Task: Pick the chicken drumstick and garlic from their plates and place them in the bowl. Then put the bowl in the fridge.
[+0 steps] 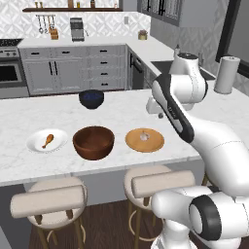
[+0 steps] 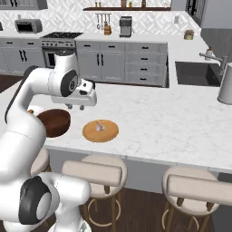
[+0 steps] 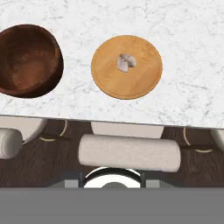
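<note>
The chicken drumstick (image 1: 47, 141) lies on the glossy white plate (image 1: 36, 144) at the island's front left. The reddish-brown wooden bowl (image 1: 94, 142) (image 2: 54, 122) (image 3: 26, 59) stands empty in the middle. Right of it the garlic (image 1: 144, 136) (image 2: 100, 127) (image 3: 125, 62) rests on the tan wooden plate (image 1: 153, 141) (image 2: 108, 133) (image 3: 140, 83). My gripper (image 1: 158, 114) (image 2: 76, 108) hangs well above the counter, on the near side of the wooden plate, open and holding nothing. The fridge is out of view.
A small dark blue bowl (image 1: 91, 98) sits further back on the island. A paper towel roll (image 1: 226, 74) (image 2: 225, 86) stands near the sink (image 2: 195, 72) at the right. Padded bar stools (image 1: 48, 199) (image 3: 129, 153) line the island's front edge.
</note>
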